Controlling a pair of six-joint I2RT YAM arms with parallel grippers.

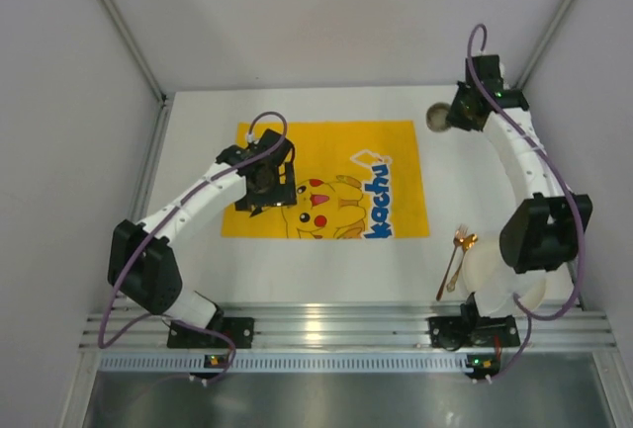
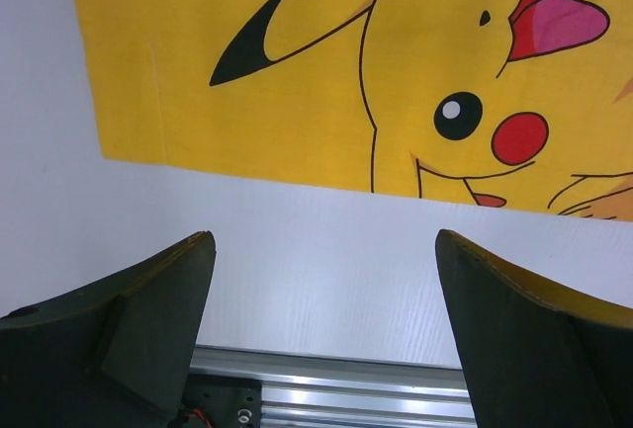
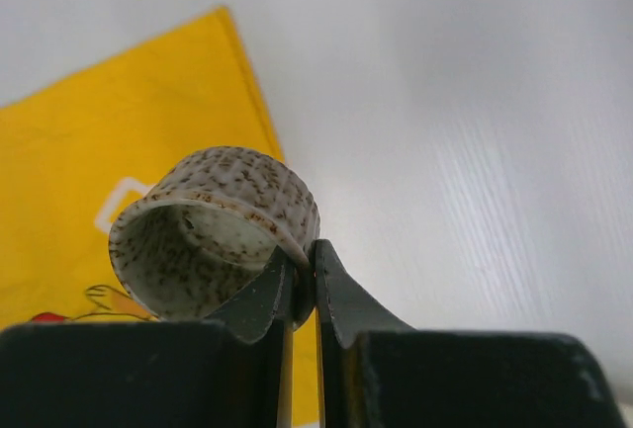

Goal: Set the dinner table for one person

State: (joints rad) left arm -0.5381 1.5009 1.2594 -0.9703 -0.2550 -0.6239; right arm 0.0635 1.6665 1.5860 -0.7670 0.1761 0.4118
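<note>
right gripper (image 3: 303, 260) clamped on speckled cup (image 3: 227, 196) rim, mouth sideways, off far-right corner of yellow mat (image 1: 336, 146) | left gripper (image 2: 324, 245) apart

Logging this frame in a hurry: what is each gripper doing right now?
Left gripper: open, holding nothing.
Right gripper: shut on the wall of the small speckled beige ceramic cup.

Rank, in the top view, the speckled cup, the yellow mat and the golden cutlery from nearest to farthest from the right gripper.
1. speckled cup: far right corner, held at its rim by the fingers of the right gripper.
2. yellow mat: left of the gripper, mid-table.
3. golden cutlery: right side, toward the near edge.
</note>
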